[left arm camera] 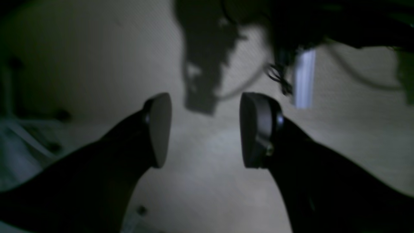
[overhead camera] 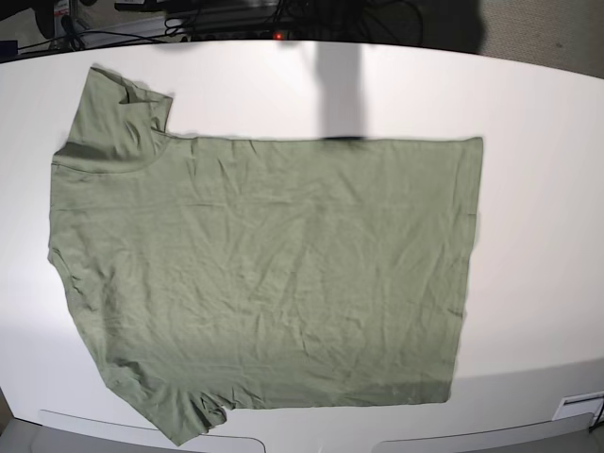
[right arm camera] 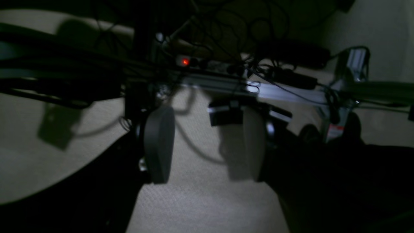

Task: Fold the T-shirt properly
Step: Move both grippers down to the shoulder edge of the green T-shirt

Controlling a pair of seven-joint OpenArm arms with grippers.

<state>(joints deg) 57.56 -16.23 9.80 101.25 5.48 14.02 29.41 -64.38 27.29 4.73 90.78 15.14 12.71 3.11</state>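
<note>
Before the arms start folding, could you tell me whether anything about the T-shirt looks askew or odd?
The T-shirt lies spread flat on the white table, wrinkled all over. Its near sleeve by the table's front edge is bunched and partly folded, unlike the far sleeve, which lies flatter. No damage or stains show.

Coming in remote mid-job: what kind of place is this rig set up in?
Likely a lab or workshop test bench, not a home. A bare white table holds only the T-shirt; aluminium framing and tangled cables run along its far edge, over beige carpet.
</note>
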